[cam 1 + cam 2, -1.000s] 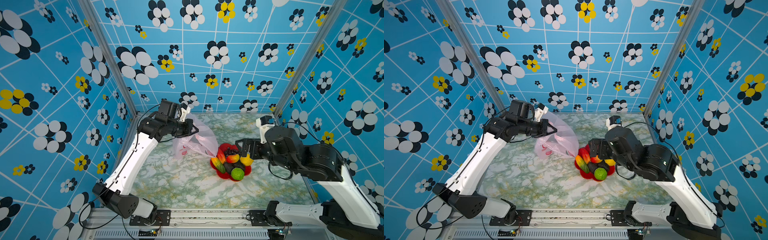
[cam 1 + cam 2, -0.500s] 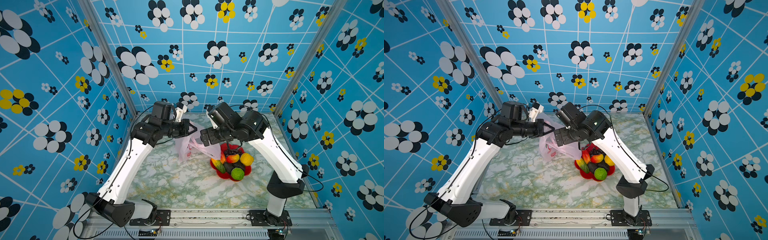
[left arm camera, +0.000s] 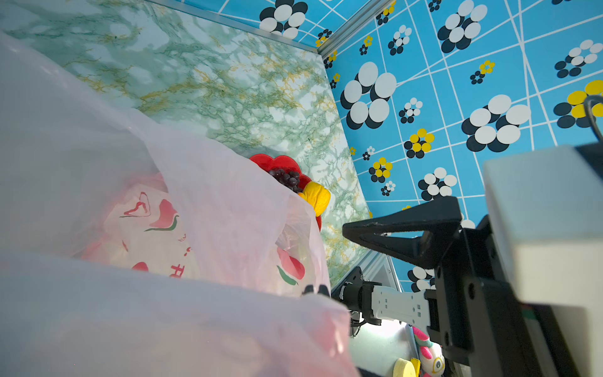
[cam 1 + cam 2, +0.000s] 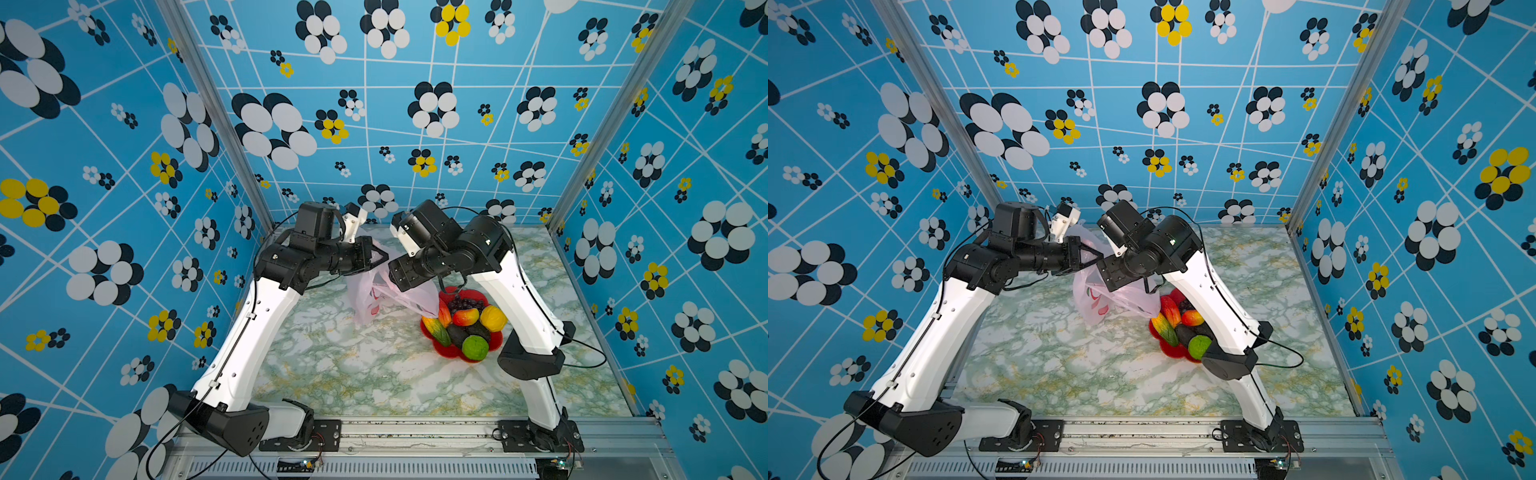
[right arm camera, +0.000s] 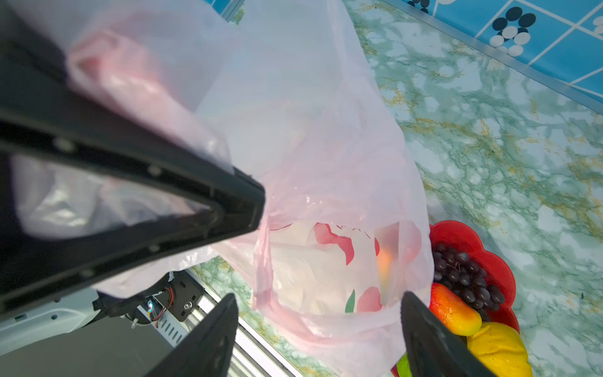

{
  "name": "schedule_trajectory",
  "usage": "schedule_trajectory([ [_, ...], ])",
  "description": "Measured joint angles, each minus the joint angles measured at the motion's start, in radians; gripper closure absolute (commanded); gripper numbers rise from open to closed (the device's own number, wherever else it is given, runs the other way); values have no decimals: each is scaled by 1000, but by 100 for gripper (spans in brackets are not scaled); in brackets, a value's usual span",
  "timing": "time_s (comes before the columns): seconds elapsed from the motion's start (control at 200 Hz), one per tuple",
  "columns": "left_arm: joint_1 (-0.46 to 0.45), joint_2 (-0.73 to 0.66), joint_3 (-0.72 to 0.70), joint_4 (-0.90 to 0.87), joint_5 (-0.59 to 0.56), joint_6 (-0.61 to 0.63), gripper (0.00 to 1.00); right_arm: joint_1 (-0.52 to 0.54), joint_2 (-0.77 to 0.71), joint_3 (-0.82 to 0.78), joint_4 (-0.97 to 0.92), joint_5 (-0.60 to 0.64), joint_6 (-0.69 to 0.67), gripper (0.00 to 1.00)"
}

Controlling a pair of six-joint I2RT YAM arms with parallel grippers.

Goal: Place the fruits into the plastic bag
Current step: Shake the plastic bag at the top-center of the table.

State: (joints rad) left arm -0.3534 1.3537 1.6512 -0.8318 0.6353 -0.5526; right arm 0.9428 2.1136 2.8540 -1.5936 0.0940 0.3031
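The plastic bag (image 4: 365, 299) (image 4: 1092, 299) hangs pale pink over the marble table, pinched at its top by my left gripper (image 4: 382, 258) (image 3: 315, 288), which is shut on it. In my left wrist view the bag covers most of those fingers. My right gripper (image 5: 318, 295) (image 4: 398, 277) is open right beside the left one, its fingers (image 5: 424, 333) standing either side of a bag handle edge. The fruits lie on a red flower-shaped plate (image 4: 451, 354) (image 4: 1173, 352) just right of the bag: grapes (image 4: 463, 304) (image 5: 463, 277), a yellow one (image 4: 493, 318), a red-yellow one (image 4: 465, 316), a bumpy green ball (image 4: 475, 347), a dark avocado (image 4: 457, 334).
Blue flowered walls (image 4: 124, 208) close the table on three sides. An aluminium rail (image 4: 415, 428) with both arm bases runs along the front. The right arm's elbow (image 4: 532, 361) hangs just right of the plate. The bag's lower edge drapes onto the plate's left side.
My right arm has swung from the right of the plate up and left to the bag, beside the left gripper, and its jaws have narrowed a little. The left gripper keeps its hold.
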Motion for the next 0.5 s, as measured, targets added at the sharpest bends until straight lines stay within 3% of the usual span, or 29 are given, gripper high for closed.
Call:
schedule_trajectory([
  [0.355,0,23,33,-6,4,4,100,0,42,-7,1,-116,-4,34],
  [0.5,2,26,33,-19,0,4,100,0,71,-7,3,-134,-6,50],
])
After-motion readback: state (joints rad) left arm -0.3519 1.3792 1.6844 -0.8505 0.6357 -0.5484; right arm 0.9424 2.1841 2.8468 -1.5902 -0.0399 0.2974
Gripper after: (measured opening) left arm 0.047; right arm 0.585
